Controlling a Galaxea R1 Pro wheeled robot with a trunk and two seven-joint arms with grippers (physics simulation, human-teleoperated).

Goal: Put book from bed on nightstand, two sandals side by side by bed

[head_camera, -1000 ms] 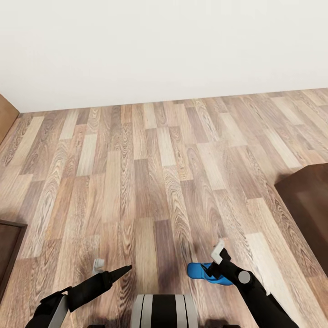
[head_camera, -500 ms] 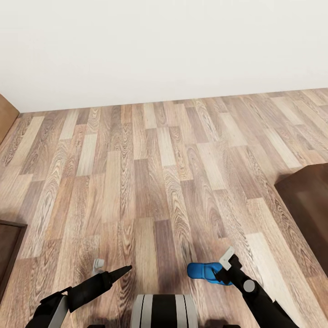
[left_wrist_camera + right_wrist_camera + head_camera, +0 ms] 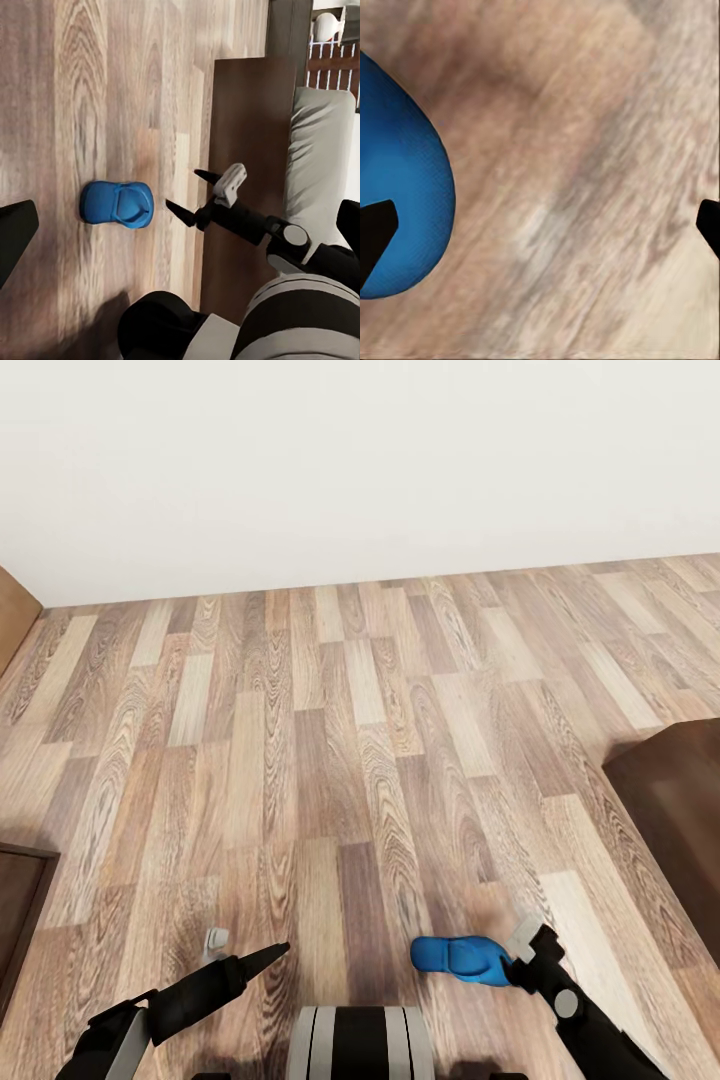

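Observation:
One bright blue sandal point(image 3: 460, 958) lies flat on the wooden floor just ahead of my base, also seen in the left wrist view point(image 3: 117, 204) and at the frame edge of the right wrist view point(image 3: 397, 187). My right gripper point(image 3: 520, 950) point(image 3: 191, 196) point(image 3: 540, 232) stands open just to the sandal's right, apart from it, holding nothing. My left gripper point(image 3: 245, 952) hangs open and empty to the sandal's left. The bed point(image 3: 319, 142), with a dark brown frame point(image 3: 680, 810), stands at the right. The book and the nightstand are out of view.
A dark wooden furniture corner point(image 3: 20, 900) juts in at the lower left, and a light brown panel point(image 3: 12, 615) stands at the far left by the white wall point(image 3: 360, 460). Open wooden floor point(image 3: 330, 740) stretches ahead to the wall.
My right gripper has drawn back to the right and lower, off the sandal, which stays on the floor. The left arm and the camera have not moved.

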